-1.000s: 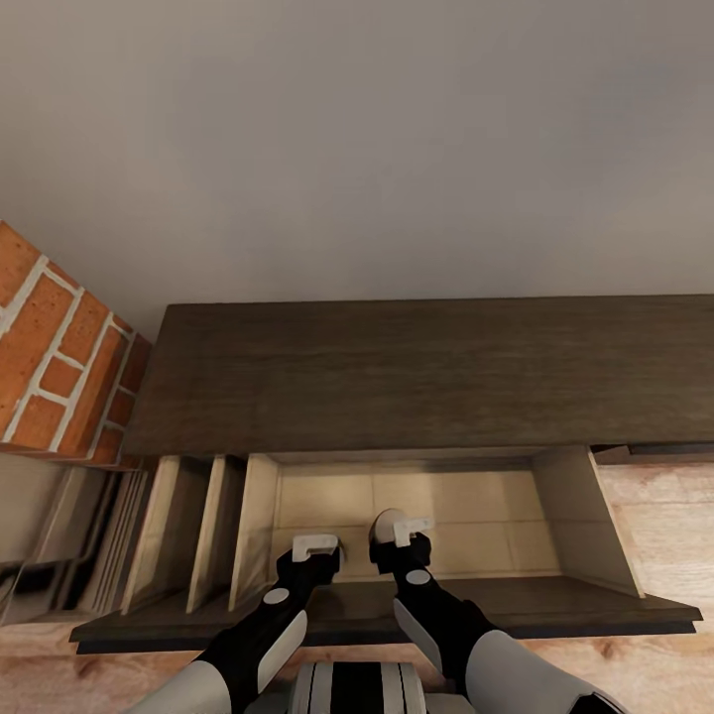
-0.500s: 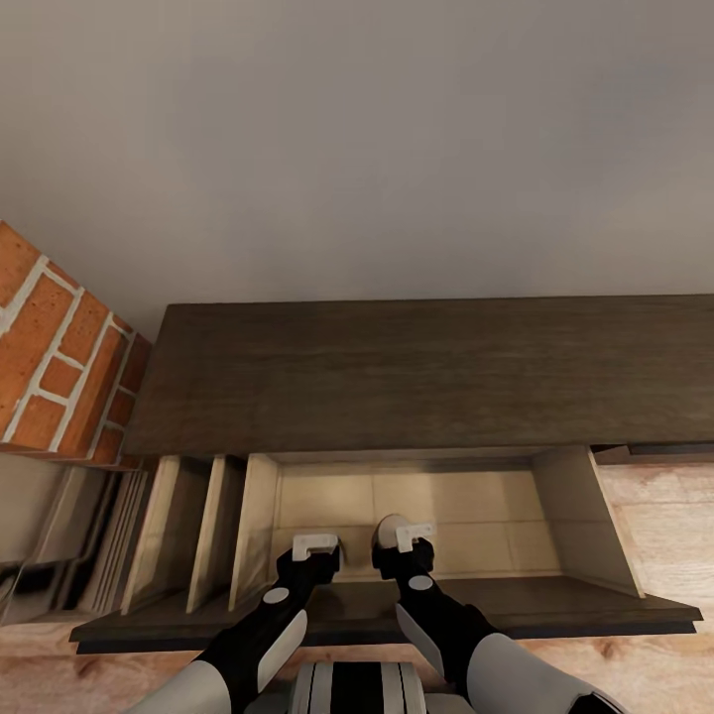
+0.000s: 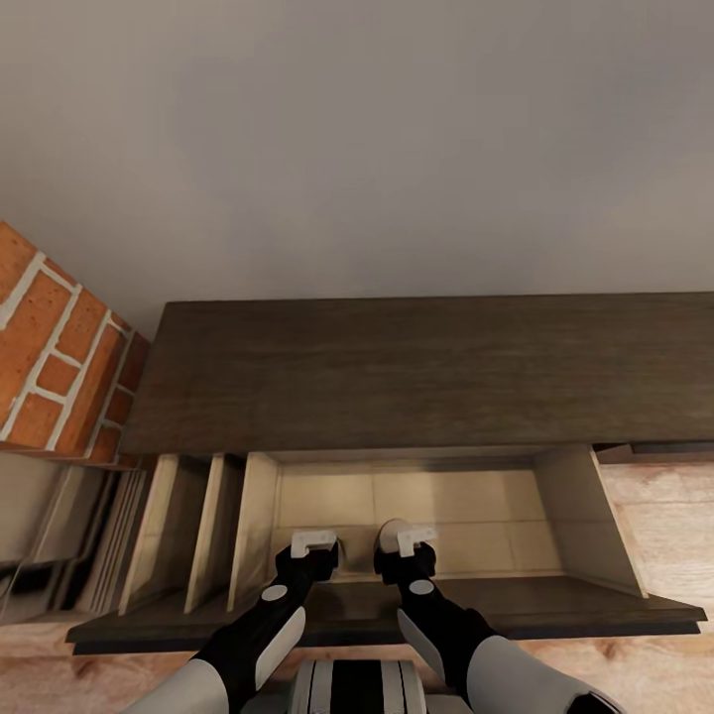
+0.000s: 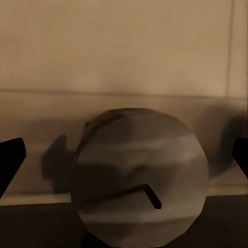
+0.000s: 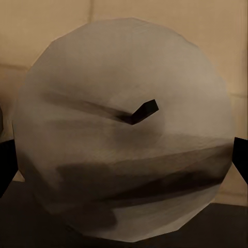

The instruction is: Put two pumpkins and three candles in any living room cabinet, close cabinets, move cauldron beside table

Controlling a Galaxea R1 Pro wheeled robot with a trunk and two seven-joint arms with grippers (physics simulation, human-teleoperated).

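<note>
The dark-brown cabinet (image 3: 416, 372) stands against the wall with a pale-lined drawer (image 3: 575, 516) pulled out toward the robot; both arms reach down into it near its front edge. In the right wrist view a tan candle (image 5: 124, 132) is seen end-on, its flat top and dark wick (image 5: 139, 112) facing the camera, so its long axis runs along the right gripper (image 3: 409, 540); the dark tips of the jaws sit spread at either side of it, and I cannot tell whether they press it or stand clear. In the left wrist view a second candle (image 4: 139, 178) stands on the drawer floor, wick toward the camera, close before the drawer's pale wall; the left gripper (image 3: 313, 543) hangs above it with jaws spread wide, clear of the wax. From the head view the right candle shows as a pale round edge beside the gripper. A brick fireplace (image 3: 59, 367) flanks the cabinet's left end.
</note>
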